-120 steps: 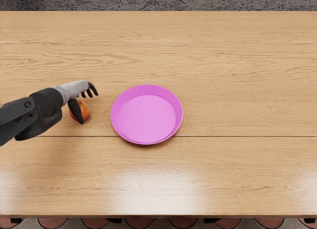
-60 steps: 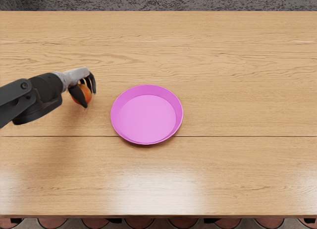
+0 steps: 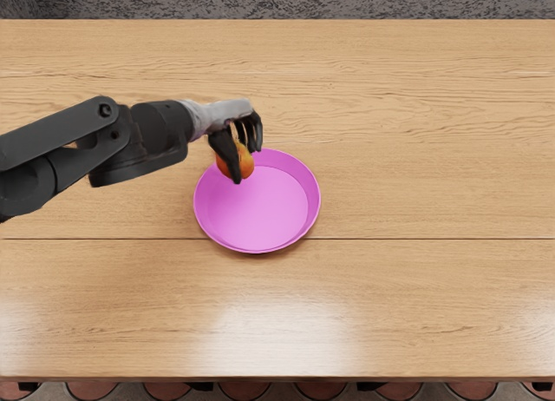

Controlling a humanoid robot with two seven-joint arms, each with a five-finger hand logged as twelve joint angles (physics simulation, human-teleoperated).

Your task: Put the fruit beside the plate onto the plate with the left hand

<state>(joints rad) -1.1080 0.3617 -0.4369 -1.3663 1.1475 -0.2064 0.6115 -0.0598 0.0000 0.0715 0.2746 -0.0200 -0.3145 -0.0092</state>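
Left hand (image 3: 236, 141), fingers clamped on the orange fruit (image 3: 245, 163), hangs over the pink plate (image 3: 260, 246), at its upper-left rim. Glossy wooden table (image 3: 390, 288) beneath the plate, grey mottled backdrop (image 3: 260, 0) far behind.

A wooden table (image 3: 390, 288) carries 1 pink plate (image 3: 269, 212), apparently flat, near its middle.

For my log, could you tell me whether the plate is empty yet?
Empty: the fruit is in the left hand, above the plate.
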